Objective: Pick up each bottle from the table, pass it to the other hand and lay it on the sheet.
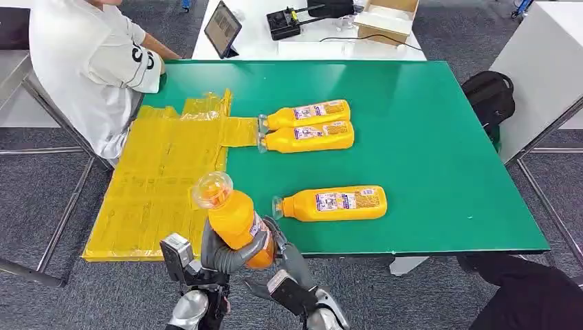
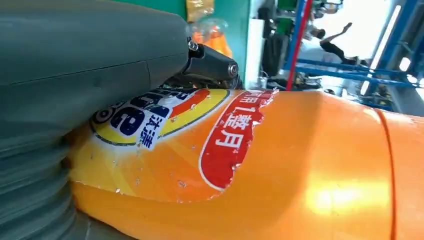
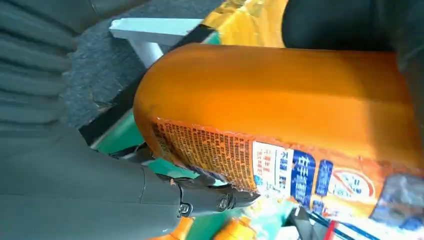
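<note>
The lower body of the held bottle (image 1: 236, 218) is hidden by the left hand (image 1: 237, 253) and right hand (image 1: 283, 256). The person (image 1: 89, 58) is cut off by the head view's top edge, and label print on the table's bottles cannot be read.

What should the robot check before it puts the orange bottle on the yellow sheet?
1. Left hand wrapped round the held bottle: ok.
2. Right hand let go of the bottle: ok; it sits close against the bottle's base.
3. Bare room on the yellow sheet near the bottle: ok.
4. Person away from the drop spot: ok, sitting at the sheet's far corner.
5. Clear cap on the held bottle: ok, it shows at the top.
6. Other bottles waiting on the green table: ok, a pair lies at the sheet's edge and a single one lies nearer.
</note>
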